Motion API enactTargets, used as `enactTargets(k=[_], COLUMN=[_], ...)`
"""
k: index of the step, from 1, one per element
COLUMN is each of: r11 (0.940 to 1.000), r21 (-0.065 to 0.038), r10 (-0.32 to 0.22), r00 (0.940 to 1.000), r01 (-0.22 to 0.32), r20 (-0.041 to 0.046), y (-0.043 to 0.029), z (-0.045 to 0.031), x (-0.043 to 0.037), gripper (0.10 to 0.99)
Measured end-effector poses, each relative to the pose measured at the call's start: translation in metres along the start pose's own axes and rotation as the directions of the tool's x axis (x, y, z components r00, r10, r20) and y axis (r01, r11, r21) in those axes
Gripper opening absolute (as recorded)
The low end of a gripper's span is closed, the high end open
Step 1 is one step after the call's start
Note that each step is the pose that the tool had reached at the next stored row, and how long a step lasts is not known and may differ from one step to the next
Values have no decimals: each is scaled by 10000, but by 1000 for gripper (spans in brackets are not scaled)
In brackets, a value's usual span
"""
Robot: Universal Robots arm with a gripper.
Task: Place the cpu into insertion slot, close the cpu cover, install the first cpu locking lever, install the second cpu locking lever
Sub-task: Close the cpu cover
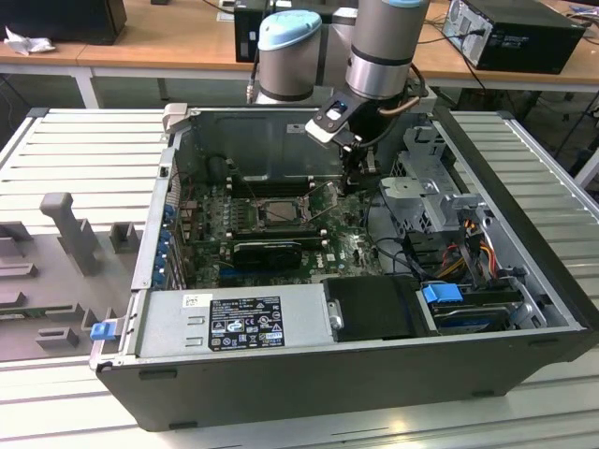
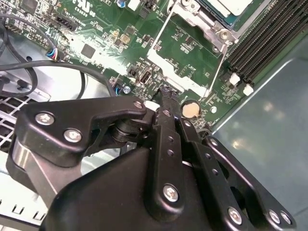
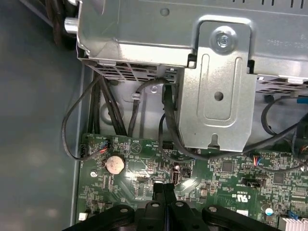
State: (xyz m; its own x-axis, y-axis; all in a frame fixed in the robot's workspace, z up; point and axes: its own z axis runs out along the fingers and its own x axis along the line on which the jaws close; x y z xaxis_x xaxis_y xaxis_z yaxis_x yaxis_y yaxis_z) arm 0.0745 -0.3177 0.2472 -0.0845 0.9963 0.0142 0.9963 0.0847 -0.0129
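The claw [image 1: 358,187] hangs inside the open computer case [image 1: 328,383], above the green circuit board [image 1: 351,245], just beside the insertion slot [image 1: 281,211] on the exterior view's right. The grey labelled box [image 1: 234,323] sits in front of the slot, toward the camera.

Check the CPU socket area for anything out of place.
One locking lever and the other locking lever angle away from the cpu cover instead of lying latched beside it. Nothing else looks damaged or askew.

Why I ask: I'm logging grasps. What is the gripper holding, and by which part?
Nothing: the gripper is shut with nothing caught in it, its tip close over the board.
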Motion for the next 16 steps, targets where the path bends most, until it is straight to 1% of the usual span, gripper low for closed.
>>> enactTargets(k=[3,5,9,16], r11=[10000,10000,9999,9999], r21=[11,50,113,124], r10=[-22,-22,-20,-20], r00=[10000,10000,10000,10000], r01=[22,22,21,21], r20=[-1,-4,-13,-17], y=[1,1,-4,-73], z=[35,64,65,57], x=[0,-1,-1,6], gripper=[106,106,106,106])
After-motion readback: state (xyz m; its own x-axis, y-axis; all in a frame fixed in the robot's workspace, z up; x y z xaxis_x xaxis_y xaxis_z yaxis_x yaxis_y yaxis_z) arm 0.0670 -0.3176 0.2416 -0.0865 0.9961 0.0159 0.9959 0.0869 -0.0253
